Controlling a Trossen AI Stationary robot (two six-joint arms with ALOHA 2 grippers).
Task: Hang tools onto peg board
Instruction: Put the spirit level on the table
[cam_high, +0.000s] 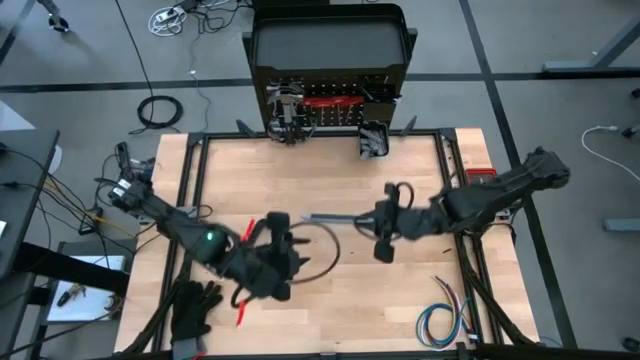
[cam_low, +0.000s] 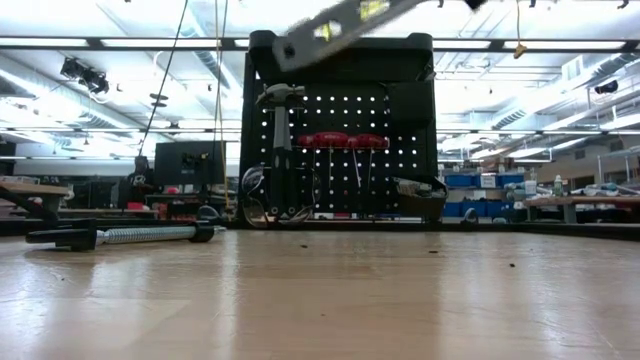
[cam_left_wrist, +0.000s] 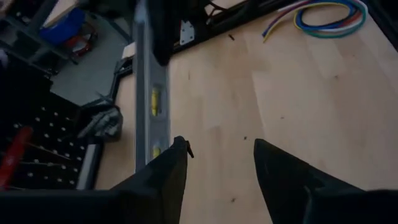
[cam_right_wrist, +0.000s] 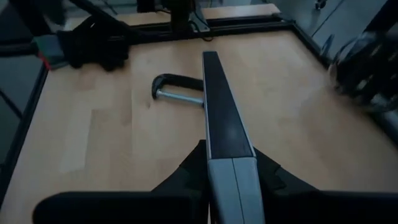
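The peg board (cam_high: 330, 100) stands upright at the table's far edge. In the low view a hammer (cam_low: 280, 100), red-handled tools (cam_low: 340, 140) and a small bin (cam_low: 420, 195) hang on the peg board. My right gripper (cam_high: 383, 230) is right of the table's middle, shut on a silver flat bar tool (cam_high: 330, 217) with yellow vials (cam_left_wrist: 153, 102). The bar reaches out toward the table's left. A black C-clamp (cam_right_wrist: 177, 90) lies flat on the table, also seen in the low view (cam_low: 120, 235). My left gripper (cam_left_wrist: 217, 165) hovers left of centre, open and empty, beside the bar's free end. My right gripper pinches the bar's end (cam_right_wrist: 231, 171) between its two fingers, one finger (cam_right_wrist: 186, 171) on each long side. The fingers come from the table's right, slanting down, and lie along the bar. The bar is lifted clear of the table and juts out past the fingertips, tilted in the low view (cam_low: 340, 25).
Black gloves (cam_high: 195, 310) lie at the near left corner. A coloured wire bundle (cam_high: 445, 320) lies at the near right. A black frame rail (cam_high: 190, 200) borders the wooden table top.
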